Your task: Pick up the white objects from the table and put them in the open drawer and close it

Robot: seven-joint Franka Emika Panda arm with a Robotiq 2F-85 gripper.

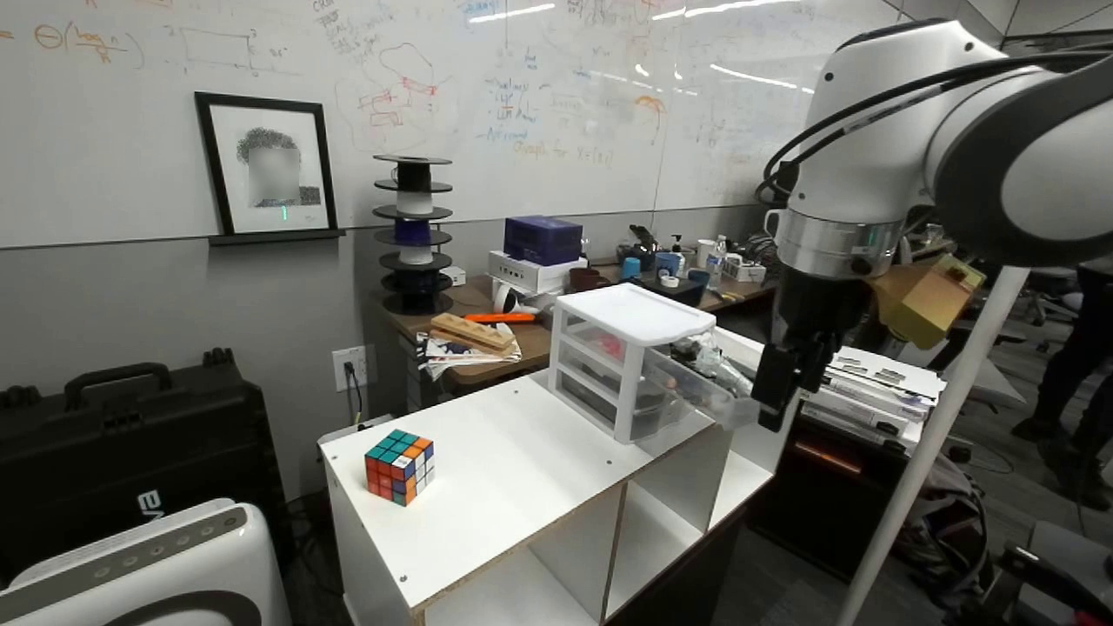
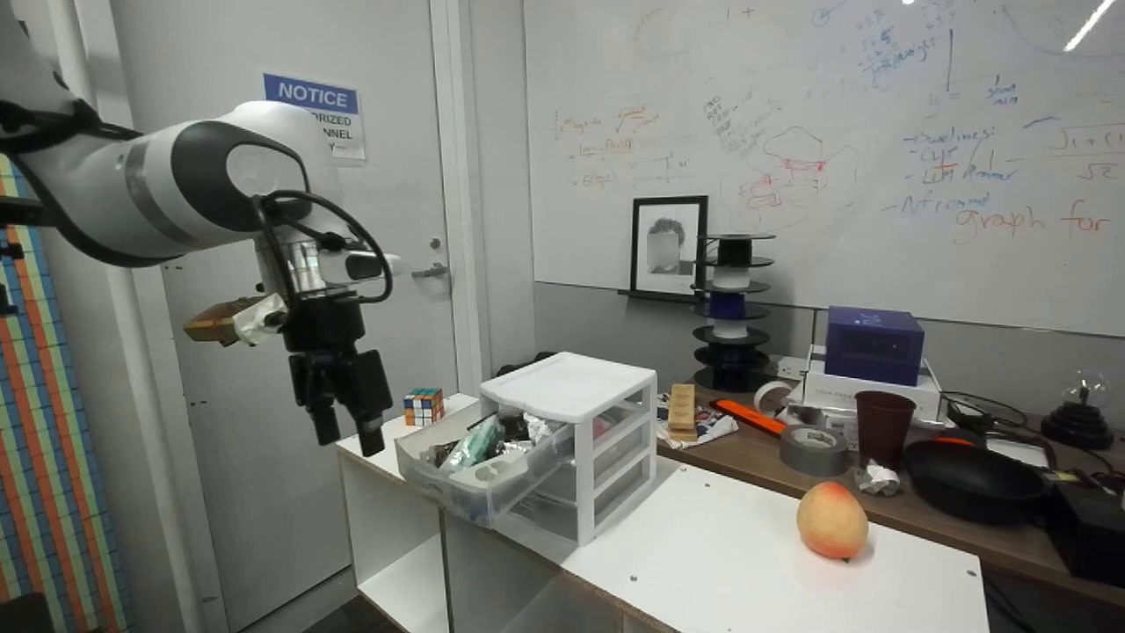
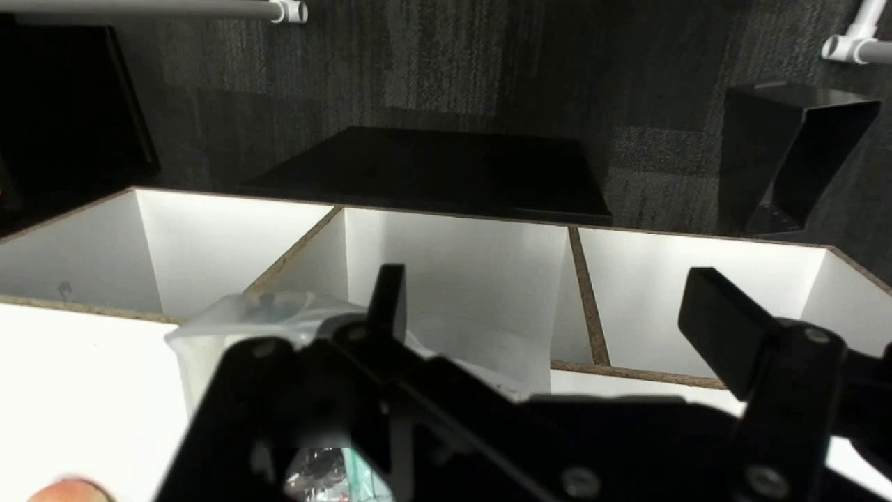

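The white table [image 1: 496, 487] also shows in an exterior view [image 2: 721, 571] and in the wrist view [image 3: 83, 390]. On it stands the white desktop unit [image 2: 571, 382]. Its translucent drawer [image 2: 448, 497] is pulled out over the table's edge and holds mixed wrapped items; it also shows in an exterior view [image 1: 735, 409] and in the wrist view [image 3: 237, 324]. My gripper [image 2: 349, 437] points down beside the drawer's front, above its rim, with spread, empty fingers in the wrist view [image 3: 540, 289]. I see no other white objects on the table.
A multicoloured puzzle cube [image 1: 400, 467] stands at one end of the table. A peach [image 2: 832, 520] lies at the other end. Open cubbies [image 3: 453, 279] lie below the tabletop. A cluttered brown desk [image 2: 747, 457] stands behind. A pale pole [image 1: 939, 435] rises near the arm.
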